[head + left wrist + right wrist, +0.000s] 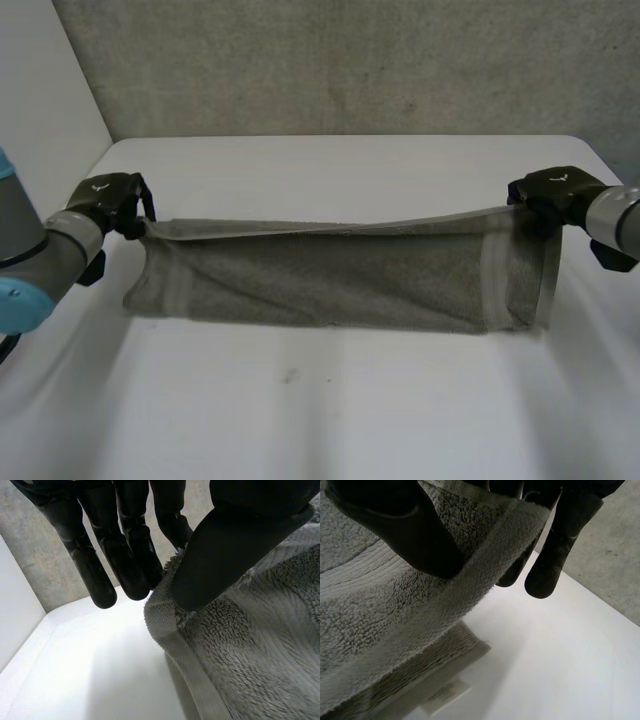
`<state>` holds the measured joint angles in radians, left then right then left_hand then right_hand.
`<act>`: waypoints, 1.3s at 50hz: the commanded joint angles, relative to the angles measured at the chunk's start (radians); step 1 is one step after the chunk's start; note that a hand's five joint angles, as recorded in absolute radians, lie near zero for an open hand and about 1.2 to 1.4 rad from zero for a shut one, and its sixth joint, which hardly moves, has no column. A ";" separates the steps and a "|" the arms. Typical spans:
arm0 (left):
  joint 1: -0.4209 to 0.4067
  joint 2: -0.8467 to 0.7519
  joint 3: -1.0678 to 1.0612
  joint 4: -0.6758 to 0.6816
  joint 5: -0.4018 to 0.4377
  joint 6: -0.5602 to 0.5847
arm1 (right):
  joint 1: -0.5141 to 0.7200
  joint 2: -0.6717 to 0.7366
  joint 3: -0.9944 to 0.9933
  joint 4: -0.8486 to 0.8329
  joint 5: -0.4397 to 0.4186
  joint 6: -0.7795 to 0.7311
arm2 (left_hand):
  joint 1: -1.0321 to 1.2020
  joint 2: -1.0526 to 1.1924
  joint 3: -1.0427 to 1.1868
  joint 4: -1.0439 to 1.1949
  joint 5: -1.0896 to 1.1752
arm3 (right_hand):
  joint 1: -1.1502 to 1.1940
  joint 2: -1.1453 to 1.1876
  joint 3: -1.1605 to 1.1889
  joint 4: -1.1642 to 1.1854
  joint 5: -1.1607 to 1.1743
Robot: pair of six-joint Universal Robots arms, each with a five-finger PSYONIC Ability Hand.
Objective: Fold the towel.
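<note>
we see a grey terry towel [330,280] pulled long and taut by its two upper corners. it hangs doubled as a sagging band across the middle of the table [330,420], with a flat woven stripe near each end.

The white table [340,420] is carrying only the lower edge of the grey towel [330,285], which seems to be resting across its middle while the rest is hanging above. A small dark speck [290,376] is sitting on the bare surface nearby.
</note>
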<state>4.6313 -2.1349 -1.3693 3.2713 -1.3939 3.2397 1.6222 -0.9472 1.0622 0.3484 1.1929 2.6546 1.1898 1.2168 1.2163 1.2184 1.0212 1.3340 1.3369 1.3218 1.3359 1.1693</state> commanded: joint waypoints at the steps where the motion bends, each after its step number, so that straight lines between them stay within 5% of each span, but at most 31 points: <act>1: -0.040 -0.164 0.208 -0.034 -0.013 -0.001 | 0.053 0.134 -0.137 -0.074 0.109 0.028 | 0.207 0.179 0.180 0.178 0.201 | 0.062 0.059 0.074 0.060 0.052; 36: -0.086 -0.293 0.345 -0.082 -0.045 0.000 | 0.068 0.286 -0.283 -0.051 0.220 -0.081 | 0.207 0.179 0.180 0.178 0.201 | 0.062 0.059 0.074 0.060 0.052; 37: -0.086 -0.295 0.345 -0.082 -0.040 0.000 | 0.068 0.286 -0.283 -0.055 0.224 -0.081 | 0.207 0.179 0.180 0.178 0.201 | -0.405 -0.408 -0.392 -0.407 -0.414; 38: -0.086 -0.295 0.345 -0.082 -0.040 0.000 | 0.068 0.286 -0.283 -0.055 0.224 -0.081 | 0.207 0.179 0.180 0.178 0.201 | -0.409 -0.412 -0.397 -0.411 -0.419; 39: -0.086 -0.295 0.345 -0.084 -0.036 0.000 | 0.068 0.286 -0.286 -0.057 0.224 -0.079 | 0.003 -0.024 -0.023 -0.025 -0.003 | -1.148 -1.151 -1.135 -1.149 -1.157; 40: -0.086 -0.295 0.345 -0.087 -0.036 0.000 | 0.068 0.285 -0.292 -0.057 0.224 -0.076 | -0.472 -0.499 -0.499 -0.501 -0.478 | -1.160 -1.162 -1.147 -1.161 -1.169; 41: -0.086 -0.295 0.345 -0.087 -0.036 0.000 | 0.068 0.285 -0.292 -0.057 0.224 -0.076 | -0.477 -0.504 -0.504 -0.506 -0.483 | -1.160 -1.162 -1.147 -1.161 -1.169; 42: -0.086 -0.290 0.343 -0.093 -0.036 0.000 | 0.068 0.283 -0.300 -0.057 0.224 -0.073 | -0.823 -0.850 -0.850 -0.852 -0.829 | -1.160 -1.162 -1.147 -1.161 -1.169; 44: -0.086 -0.286 0.345 -0.102 -0.039 0.000 | 0.070 0.278 -0.307 -0.057 0.226 -0.068 | -0.928 -0.955 -0.955 -0.957 -0.934 | -1.160 -1.162 -1.147 -1.161 -1.169; 55: -0.088 -0.171 0.276 -0.124 -0.045 -0.005 | 0.068 0.130 -0.283 -0.048 0.221 -0.012 | -0.964 -0.992 -0.991 -0.993 -0.970 | -1.160 -1.162 -1.147 -1.161 -1.169; 65: -0.086 0.021 0.035 -0.099 -0.031 -0.008 | 0.056 -0.145 0.150 -0.135 0.148 0.005 | -0.964 -0.992 -0.991 -0.993 -0.970 | -1.160 -1.162 -1.147 -1.161 -1.169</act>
<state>4.5443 -2.2310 -1.1751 3.1503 -1.4358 3.2326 1.6829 -0.9182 0.9077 0.2894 1.3956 2.6569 0.2168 0.2092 0.2116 0.2123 0.0446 0.2276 0.2542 0.2451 0.2625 0.0621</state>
